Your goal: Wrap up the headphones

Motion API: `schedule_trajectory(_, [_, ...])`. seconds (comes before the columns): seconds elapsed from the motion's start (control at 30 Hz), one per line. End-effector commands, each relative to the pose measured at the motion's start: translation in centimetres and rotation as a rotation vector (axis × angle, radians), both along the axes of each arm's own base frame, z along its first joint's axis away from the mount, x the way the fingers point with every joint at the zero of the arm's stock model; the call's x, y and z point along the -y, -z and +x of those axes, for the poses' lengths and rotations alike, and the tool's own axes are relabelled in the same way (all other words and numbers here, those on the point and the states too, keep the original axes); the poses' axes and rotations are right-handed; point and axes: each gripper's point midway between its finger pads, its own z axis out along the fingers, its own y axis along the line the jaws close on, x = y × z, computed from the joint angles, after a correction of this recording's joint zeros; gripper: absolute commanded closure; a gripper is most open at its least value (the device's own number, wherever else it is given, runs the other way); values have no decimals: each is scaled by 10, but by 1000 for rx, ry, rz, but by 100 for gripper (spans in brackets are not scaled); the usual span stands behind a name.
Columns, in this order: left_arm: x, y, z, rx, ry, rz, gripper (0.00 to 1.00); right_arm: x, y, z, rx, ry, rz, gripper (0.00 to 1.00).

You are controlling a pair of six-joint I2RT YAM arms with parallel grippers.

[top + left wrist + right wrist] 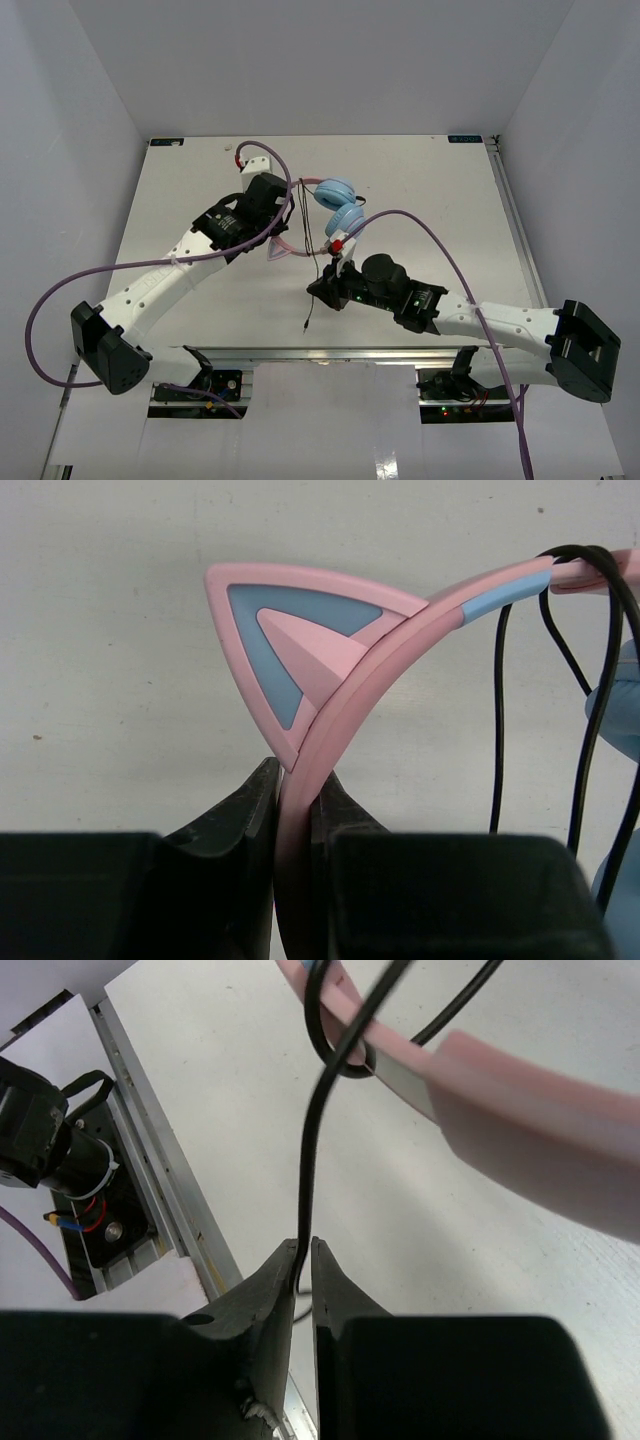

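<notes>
The headphones are held up above the white bench, near its centre. Purple arm cables (400, 212) arch above, the right one passing beside the blue cups. The left pincer (298, 775) is clamped on the pink headband (400, 640), just below a cat ear (290, 640). The right pincer (302, 1250) is closed on the thin black cable (308, 1150), which rises to loop round the headband.

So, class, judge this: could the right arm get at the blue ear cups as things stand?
Probably, but not at once: the right gripper is shut on the black cable and would have to let go first. The ear cups lie close beside it.
</notes>
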Motion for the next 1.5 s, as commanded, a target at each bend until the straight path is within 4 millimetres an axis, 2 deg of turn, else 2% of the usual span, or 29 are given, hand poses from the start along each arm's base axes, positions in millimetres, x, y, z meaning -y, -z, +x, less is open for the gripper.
schedule_trajectory(0.0, [10, -31, 1, 87, 2, -157, 100, -3, -9, 12, 80, 58, 59, 83])
schedule_trajectory(0.17, [13, -40, -4, 105, 16, -208, 100, 2, -1, 16, 96, 95, 78, 84])
schedule_trajectory(0.4, [11, -47, -8, 123, 10, -245, 100, -2, -2, 11, 104, 70, 138, 83])
schedule_trajectory(1.07, [21, -62, -16, 137, 54, -340, 100, -13, 10, 10, 171, 37, 184, 67])
schedule_trajectory(1.27, [19, -64, -17, 145, 54, -336, 100, -5, 14, 18, 202, 97, 173, 64])
schedule_trajectory(1.47, [17, -64, -17, 146, 50, -328, 100, 7, 12, 13, 233, 118, 153, 59])
